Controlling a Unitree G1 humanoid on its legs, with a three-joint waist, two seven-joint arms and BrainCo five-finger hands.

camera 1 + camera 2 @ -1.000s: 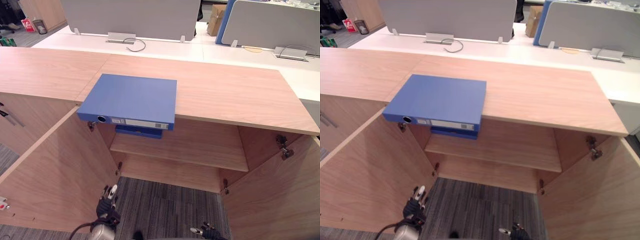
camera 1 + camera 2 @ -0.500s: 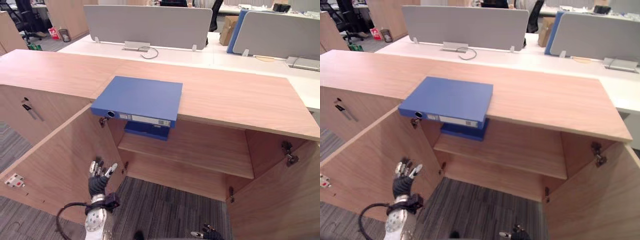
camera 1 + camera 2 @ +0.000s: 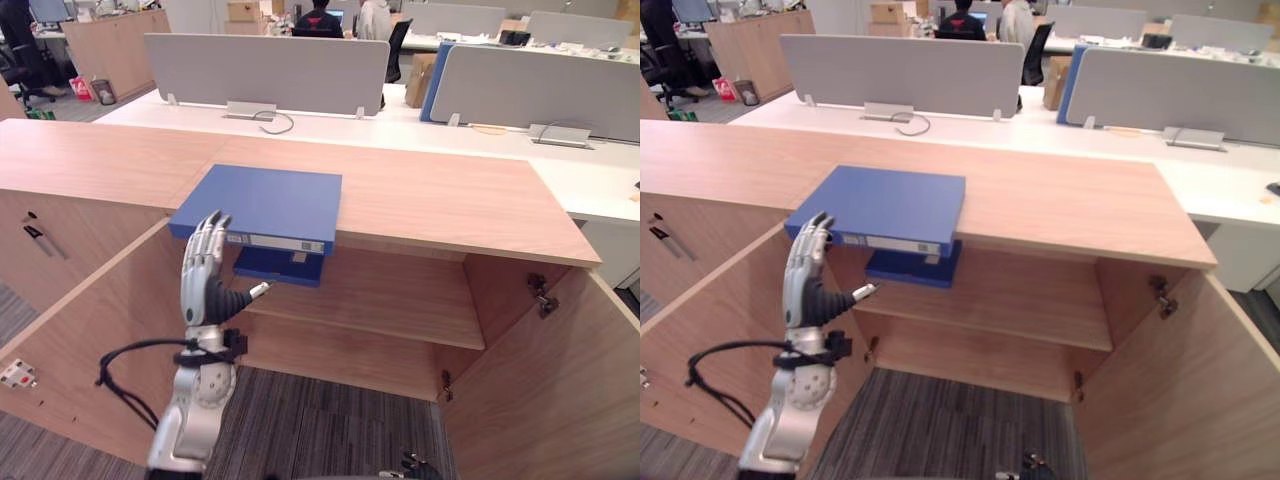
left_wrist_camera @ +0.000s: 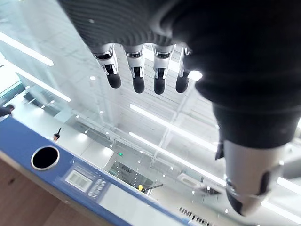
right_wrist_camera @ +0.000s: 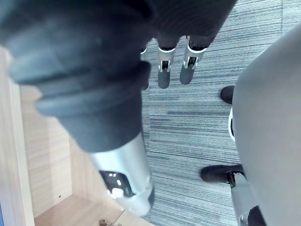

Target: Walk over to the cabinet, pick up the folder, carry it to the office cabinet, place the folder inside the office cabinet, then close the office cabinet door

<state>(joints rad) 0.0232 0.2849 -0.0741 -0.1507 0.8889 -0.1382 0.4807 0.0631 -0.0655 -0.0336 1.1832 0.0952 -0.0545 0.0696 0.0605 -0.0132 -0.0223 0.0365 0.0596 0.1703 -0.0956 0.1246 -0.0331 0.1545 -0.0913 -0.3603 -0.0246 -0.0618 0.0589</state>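
Observation:
A blue folder (image 3: 262,203) lies flat on the wooden cabinet top (image 3: 450,200), its labelled spine (image 4: 70,176) jutting over the front edge above the open cabinet. My left hand (image 3: 205,280) is raised upright just in front of the spine's left end. It is open, its fingers (image 4: 136,70) straight and the thumb held apart, and it touches nothing. My right hand (image 3: 412,466) hangs low near the floor, its fingers (image 5: 174,66) relaxed and empty.
A second blue folder (image 3: 280,266) lies on the cabinet's inner shelf (image 3: 400,300), under the first. Both doors stand open: the left door (image 3: 90,340) beside my left arm, the right door (image 3: 560,390) at the far right. White desks with grey partitions (image 3: 265,70) stand behind.
My left hand has risen from below the cabinet top to the height of the folder's spine. The camera has tilted up and shifted. The folder has not moved.

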